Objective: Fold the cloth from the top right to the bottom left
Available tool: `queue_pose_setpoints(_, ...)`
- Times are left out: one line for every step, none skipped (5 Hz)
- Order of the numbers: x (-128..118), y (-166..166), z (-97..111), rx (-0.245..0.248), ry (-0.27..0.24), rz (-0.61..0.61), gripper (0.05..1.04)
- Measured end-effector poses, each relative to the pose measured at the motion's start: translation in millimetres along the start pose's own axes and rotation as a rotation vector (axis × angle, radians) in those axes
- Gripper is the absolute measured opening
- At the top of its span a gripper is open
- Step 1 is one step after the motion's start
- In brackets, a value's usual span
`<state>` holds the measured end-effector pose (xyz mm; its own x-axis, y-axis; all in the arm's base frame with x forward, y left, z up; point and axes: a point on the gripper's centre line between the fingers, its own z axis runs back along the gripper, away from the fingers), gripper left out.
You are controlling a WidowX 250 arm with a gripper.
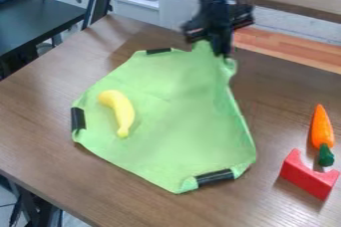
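Bright, diffuse light, with soft shadows on the brown table point(33, 116) beside the carrot point(321, 127) and red block point(307, 177)

We are seeing a light green cloth point(173, 106) with black strips point(214, 176) at its edges, lying mostly flat and unfolded under the yellow banana point(118, 111) and around it. Up and to the banana's right, its top corner is bunching into creases.

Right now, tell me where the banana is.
In the camera view, the yellow banana lies on the left part of the green cloth, just right of the black strip on the cloth's left edge.
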<state>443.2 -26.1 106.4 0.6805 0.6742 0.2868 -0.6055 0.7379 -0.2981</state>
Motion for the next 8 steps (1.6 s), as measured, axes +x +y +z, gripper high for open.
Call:
queue_pose_setpoints(11, 58, -4, 0.054, 0.026, 0.006, 0.054)
queue_pose_setpoints(10, 94, 1, 0.058, 0.07, -0.008, 0.053)
queue_pose_setpoints(28, 123, 29, 0.044, 0.027, -0.022, 0.053)
queue_pose_setpoints(28, 151, 35, 0.061, 0.052, 0.007, 0.053)
queue_pose_setpoints(33, 175, 45, 0.078, 0.047, 0.031, 0.053)
queue_pose_setpoints(32, 192, 50, 0.147, 0.067, 0.119, 0.066)
queue_pose_setpoints(28, 207, 56, 0.297, 0.065, 0.234, 0.198)
queue_pose_setpoints(29, 207, 53, 0.391, 0.076, 0.181, 0.442)
